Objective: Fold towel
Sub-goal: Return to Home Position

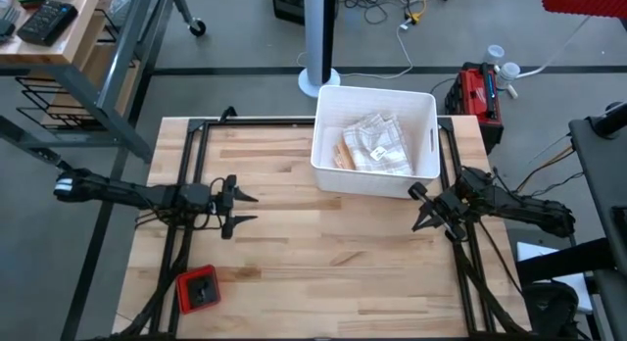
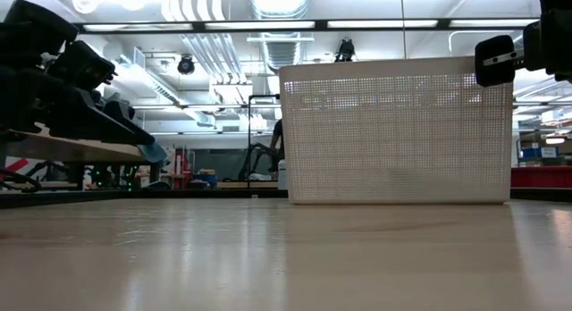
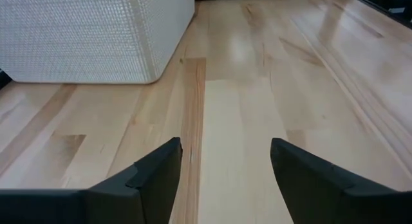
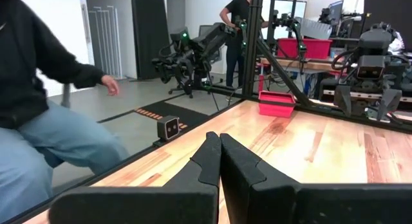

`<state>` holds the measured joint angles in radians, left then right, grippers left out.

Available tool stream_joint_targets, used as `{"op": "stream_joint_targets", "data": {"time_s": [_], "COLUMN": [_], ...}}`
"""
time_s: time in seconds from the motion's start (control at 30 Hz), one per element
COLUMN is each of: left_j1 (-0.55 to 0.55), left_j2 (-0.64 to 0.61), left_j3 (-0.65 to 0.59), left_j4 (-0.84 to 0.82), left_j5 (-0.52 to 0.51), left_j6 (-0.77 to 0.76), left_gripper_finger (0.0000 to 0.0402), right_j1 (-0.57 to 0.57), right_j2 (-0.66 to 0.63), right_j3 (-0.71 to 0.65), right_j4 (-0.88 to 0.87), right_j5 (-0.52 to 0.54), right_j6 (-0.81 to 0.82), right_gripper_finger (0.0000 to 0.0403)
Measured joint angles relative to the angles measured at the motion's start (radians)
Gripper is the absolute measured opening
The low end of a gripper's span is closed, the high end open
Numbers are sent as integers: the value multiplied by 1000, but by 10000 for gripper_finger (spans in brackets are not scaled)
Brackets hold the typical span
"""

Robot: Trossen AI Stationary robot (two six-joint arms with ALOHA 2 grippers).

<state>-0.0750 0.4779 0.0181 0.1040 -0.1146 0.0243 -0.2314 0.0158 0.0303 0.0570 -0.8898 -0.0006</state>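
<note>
Left gripper (image 1: 250, 208): fingers are held apart with nothing between them, over bare table (image 1: 323, 253) on the left side, well apart from the bin.
Right gripper (image 4: 219, 139): fingers are pressed together and nothing is held; it is positioned near the bin's front right corner.
Towels (image 1: 374, 143): a folded stack is seen lying inside the white laundry bin (image 1: 377, 89), with a pale checked cloth on top and a tan edge showing at one side.
Bin position: it is set at the far edge of the table, right of centre.
Work done: folding, stacking and binning are judged complete, since no cloth is seen on the tabletop.
Work left: only the retraction of both arms to rest is judged outstanding.
Other items: a red object (image 1: 199, 289) is placed at the near left corner of the table.
People: a seated person (image 4: 38, 108) is seen in the right wrist view, beyond the table edge, with one hand extended; a second person is seen standing farther back.
Obstructions: the bin's corner is judged the only thing to be cleared by the right arm. Nothing is seen in the left arm's way.
</note>
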Motion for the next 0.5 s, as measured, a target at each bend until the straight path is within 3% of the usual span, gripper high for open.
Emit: {"op": "stream_joint_targets", "data": {"time_s": [0.5], "left_j1": [0], "left_j2": [18], "left_j3": [0], "left_j4": [0], "left_j5": [0], "left_j6": [0], "left_gripper_finger": [208], "right_j1": [0], "right_j2": [0], "right_j3": [0], "right_j4": [0], "right_j5": [0], "right_j6": [0], "right_gripper_finger": [0]}}
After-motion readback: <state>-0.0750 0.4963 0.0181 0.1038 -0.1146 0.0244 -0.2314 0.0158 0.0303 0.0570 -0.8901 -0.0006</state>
